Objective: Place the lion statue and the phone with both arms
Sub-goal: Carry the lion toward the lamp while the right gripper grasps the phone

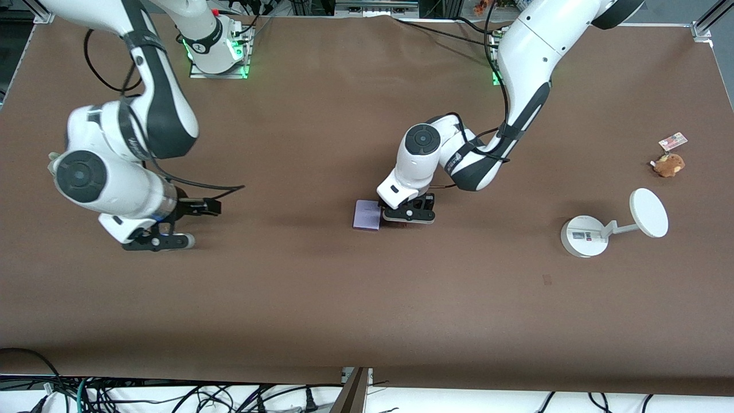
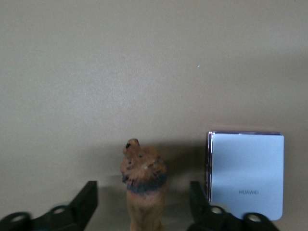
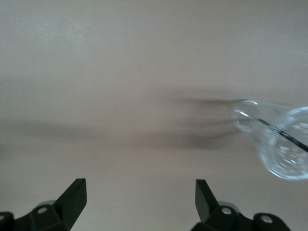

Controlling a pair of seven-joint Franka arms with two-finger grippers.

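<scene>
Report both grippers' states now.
Left gripper: open, fingers either side of the lion statue, not clamped.
Right gripper: open, empty.

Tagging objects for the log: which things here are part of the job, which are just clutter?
Job:
- lion statue, between the open fingers of the left gripper
- phone, flat on the table beside the lion statue

Clutter:
- brown plush toy with tag, toward the left arm's end
- white stand with disc
- clear bottle
</scene>
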